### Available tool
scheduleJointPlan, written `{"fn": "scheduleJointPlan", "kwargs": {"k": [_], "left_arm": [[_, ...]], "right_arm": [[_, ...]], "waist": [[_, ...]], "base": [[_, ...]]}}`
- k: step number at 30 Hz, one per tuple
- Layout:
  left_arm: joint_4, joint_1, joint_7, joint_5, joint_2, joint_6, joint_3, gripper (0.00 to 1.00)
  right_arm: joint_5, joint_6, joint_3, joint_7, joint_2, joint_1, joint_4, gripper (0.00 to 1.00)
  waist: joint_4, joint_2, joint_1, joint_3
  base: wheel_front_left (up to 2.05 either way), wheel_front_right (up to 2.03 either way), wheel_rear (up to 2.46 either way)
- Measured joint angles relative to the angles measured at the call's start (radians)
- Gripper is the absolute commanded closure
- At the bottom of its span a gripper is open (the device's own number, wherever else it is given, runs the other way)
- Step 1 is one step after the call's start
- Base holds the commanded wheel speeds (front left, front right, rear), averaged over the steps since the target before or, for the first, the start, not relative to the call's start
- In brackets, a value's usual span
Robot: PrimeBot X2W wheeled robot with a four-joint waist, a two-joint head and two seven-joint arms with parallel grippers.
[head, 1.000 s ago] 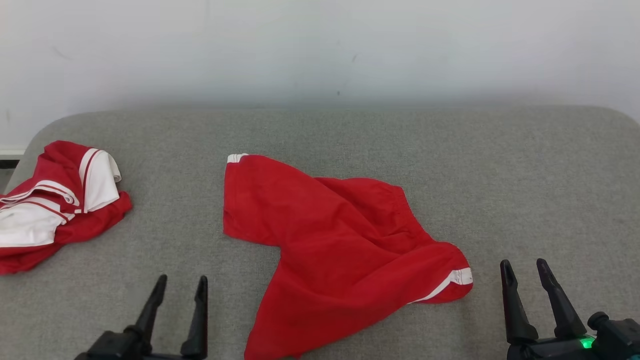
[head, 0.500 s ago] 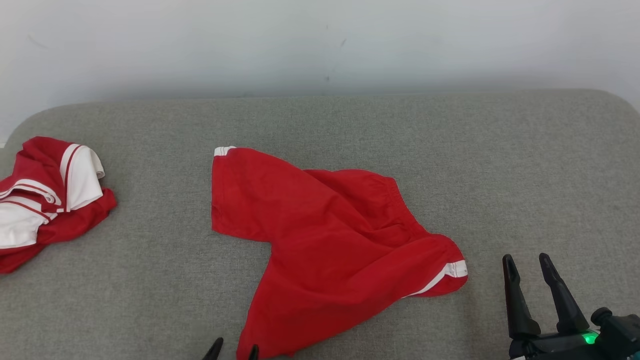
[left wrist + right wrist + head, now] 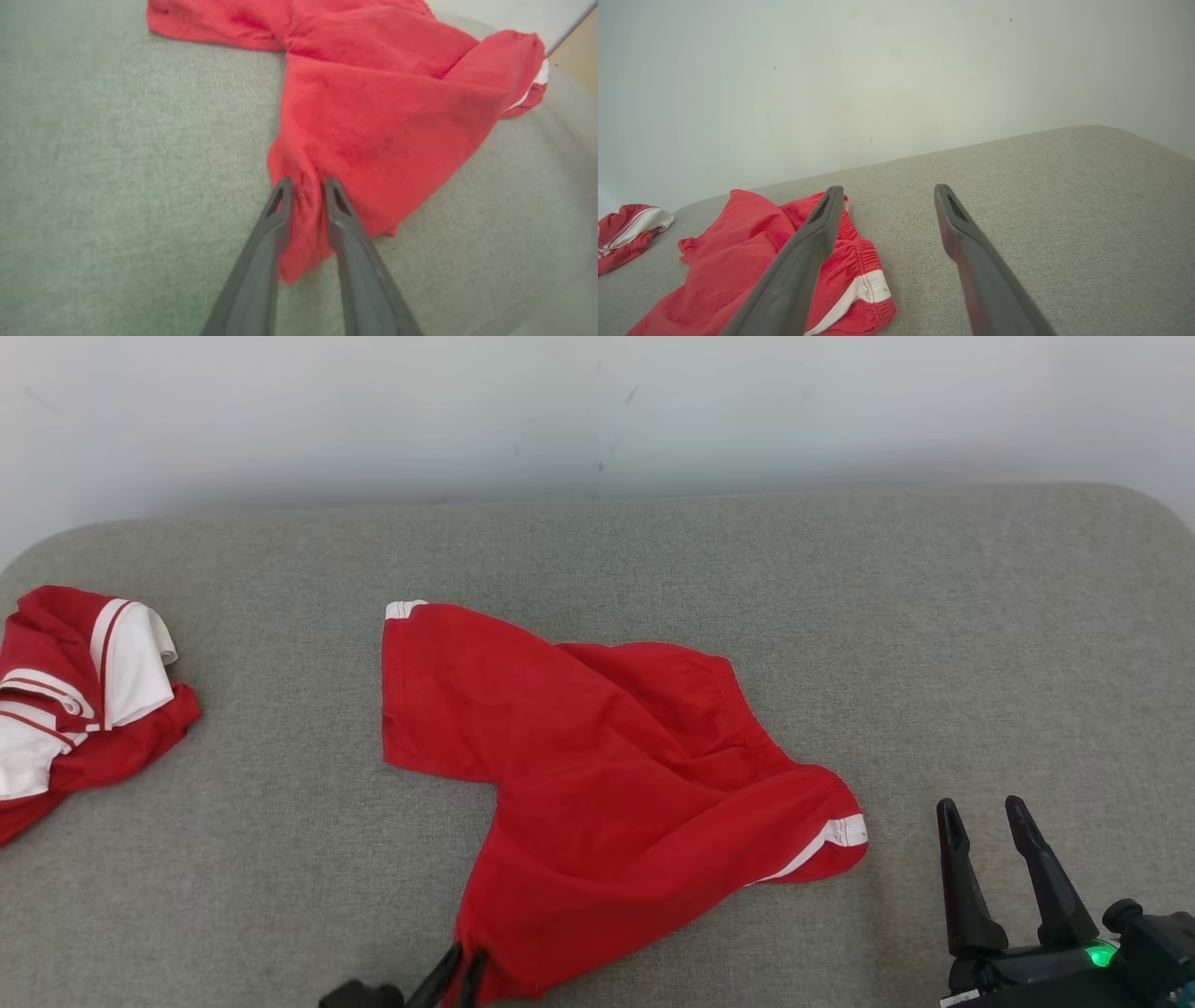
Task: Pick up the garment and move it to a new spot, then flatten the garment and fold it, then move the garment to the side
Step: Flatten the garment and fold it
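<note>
The garment (image 3: 597, 775) is a pair of red shorts with white trim, lying crumpled in the middle of the grey cushion (image 3: 934, 644). My left gripper (image 3: 464, 954) is at its near hem, at the bottom edge of the head view. In the left wrist view the garment (image 3: 383, 116) spreads ahead, and the left gripper (image 3: 306, 182) has a bunched fold of red cloth pinched between its fingers. My right gripper (image 3: 980, 807) stands open at the lower right, apart from the cloth. Its wrist view shows the right gripper (image 3: 887, 191) empty, with the garment (image 3: 738, 242) to its left.
A second red and white garment (image 3: 75, 700) lies crumpled at the cushion's far left edge, seen also as that second garment (image 3: 626, 228) in the right wrist view. A pale wall (image 3: 597, 411) rises behind the cushion. Bare grey cushion stretches to the right of the shorts.
My left gripper has moved right from the lower left to the shorts' near hem and closed on the cloth. The head camera has shifted. The right gripper has kept its place.
</note>
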Motion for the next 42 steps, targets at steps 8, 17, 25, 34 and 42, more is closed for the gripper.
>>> {"fn": "scheduleJointPlan", "kwargs": {"k": [8, 17, 25, 34, 42], "left_arm": [[-0.121, -0.030, 0.000, 0.012, 0.034, 0.000, 0.012, 1.00], [-0.133, -0.132, 0.000, 0.021, 0.075, 0.000, 0.009, 1.00], [-0.002, -0.287, 0.000, 0.010, 0.095, 0.000, -0.007, 1.00], [0.144, -0.360, 0.000, -0.001, 0.103, 0.000, 0.028, 0.00], [0.058, -0.293, 0.000, 0.001, 0.069, 0.003, 0.116, 0.00]], "right_arm": [[0.000, 0.000, -0.003, 0.000, 0.002, 0.003, 0.002, 0.00], [0.001, 0.000, 0.011, 0.000, 0.004, -0.003, 0.007, 0.00], [0.005, 0.000, 0.016, 0.000, 0.001, -0.023, 0.020, 0.00], [0.000, 0.000, 0.020, 0.000, 0.007, -0.026, 0.035, 0.00], [-0.007, 0.000, 0.008, 0.000, 0.019, -0.016, 0.031, 0.00]], "waist": [[-0.003, -0.0001, 0.0000, -0.007], [-0.023, 0.0000, 0.0000, -0.004], [-0.062, 0.0000, 0.0000, 0.008], [-0.097, 0.0001, 0.0001, 0.005], [-0.081, 0.0000, 0.0000, -0.029]], "base": [[0.00, 0.00, 0.00], [0.00, 0.00, 0.00], [0.00, 0.00, 0.00], [0.00, 0.00, 0.00], [0.00, 0.00, 0.00]]}}
